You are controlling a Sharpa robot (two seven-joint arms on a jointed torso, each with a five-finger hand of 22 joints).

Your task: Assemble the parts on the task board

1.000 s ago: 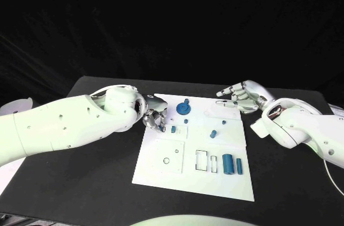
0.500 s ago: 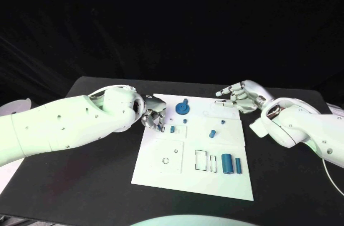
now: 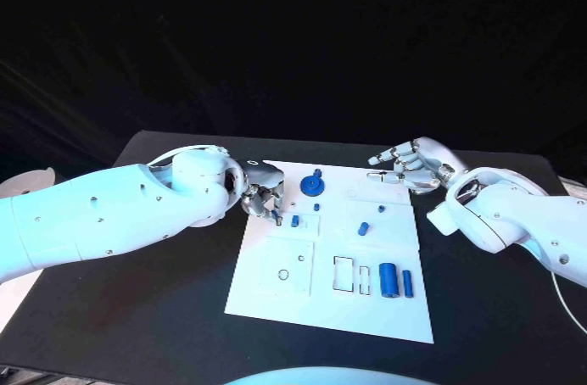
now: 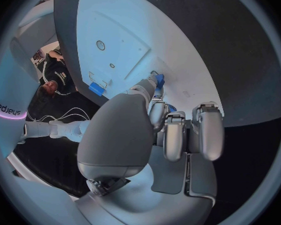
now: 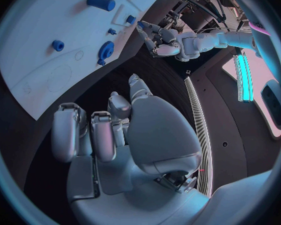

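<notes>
Your left hand [image 3: 260, 195] pinches a small blue part [image 4: 159, 78] at the task board's [image 3: 306, 296] ten o'clock edge — your right hand [image 3: 410, 166] hovers at two o'clock, fingers loosely spread, holding nothing.

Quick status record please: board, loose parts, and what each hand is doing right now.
board: task board, white, mid-table
left hand: at the board's far left edge, fingertips on a small blue part
right hand: off the board's far right corner, holding nothing, fingers apart
blue gear: far end of board
two blue cylinders: lying side by side, near right
</notes>
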